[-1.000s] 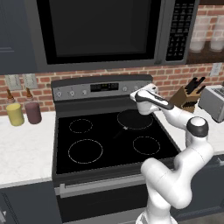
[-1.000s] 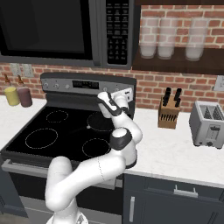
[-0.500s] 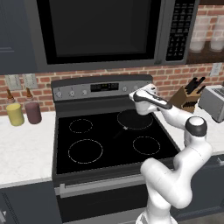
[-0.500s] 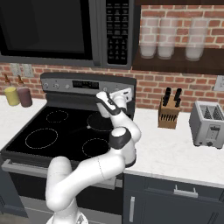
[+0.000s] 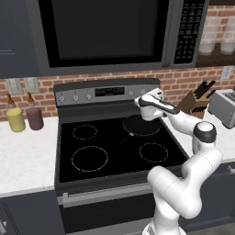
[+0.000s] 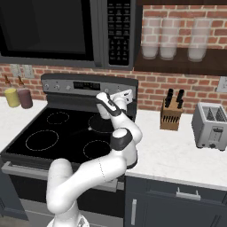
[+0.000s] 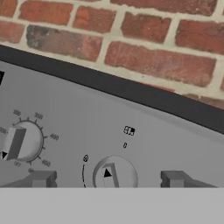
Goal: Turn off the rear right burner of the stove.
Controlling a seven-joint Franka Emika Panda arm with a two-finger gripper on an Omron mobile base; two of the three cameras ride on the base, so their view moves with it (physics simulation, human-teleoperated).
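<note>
The stove (image 5: 110,147) is seen between two white counters, its black glass top marked with three white dashed circles. The rear right burner (image 5: 141,125) is covered by a dark frying pan at the back right of the glass, directly below the raised hand; in the right base view it (image 6: 103,124) lies just in front of the back panel.

The gripper (image 5: 143,100) is held up at the right end of the grey back panel (image 5: 105,94), and the same position is shown from the other side (image 6: 127,94). In the hand view the gripper (image 7: 106,180) is placed astride a small round knob (image 7: 114,175), one grey fingertip (image 7: 40,179) on either side, each apart from the knob, so the pincer is spread and nothing is grasped. A black pointer mark is seen on the knob, with a "0" and a small four-zone symbol printed above it. Another knob (image 7: 21,142) to the left is ringed with the numbers 300, 350 and 400. Red brick wall (image 7: 131,35) is seen above the panel.
</note>
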